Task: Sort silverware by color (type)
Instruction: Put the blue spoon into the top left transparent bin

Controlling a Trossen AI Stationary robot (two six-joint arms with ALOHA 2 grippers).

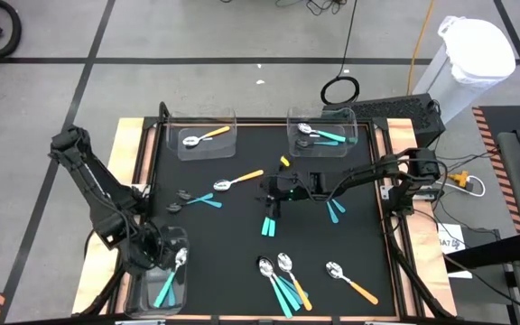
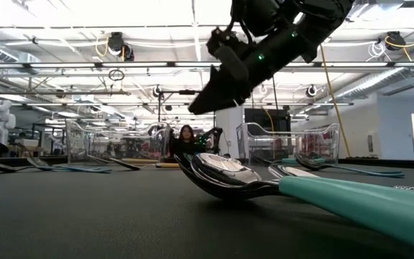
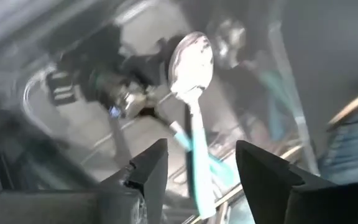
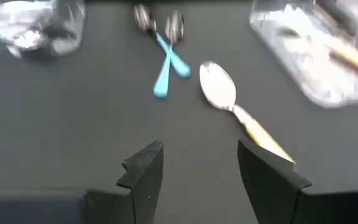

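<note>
Three clear bins on my tabletop: far-left bin, far-right bin, near-left bin. Far-left bin holds one orange spoon. Far-right bin holds what looks like two teal spoons. Near-left bin holds at least two blue-green spoons, exact count hard to tell

Loose on the tabletop, counted from the high view:
- one orange-handled spoon near the middle
- a crossed pair with light blue handles just beside it
- light blue handles under my right arm, probably two
- two teal handles further left
- a near-edge cluster of three, two teal and one orange
- a lone orange spoon to its right

That makes four orange in all

My left tool hangs over the near-left bin. Its wrist view shows the left tool with fingers spread and a blue-handled spoon lying free beyond them, so it has let go

My right tool is above mid-tabletop. From the wrist the right tool is spread with nothing between the fingers, bare black surface under it

Only the right wrist view shows the orange-handled spoon's bowl close up, with the crossed pair past it. Only the low view shows a person in the room behind, and a big teal spoon right at the lens. The high view alone gives all the bins at once
</note>
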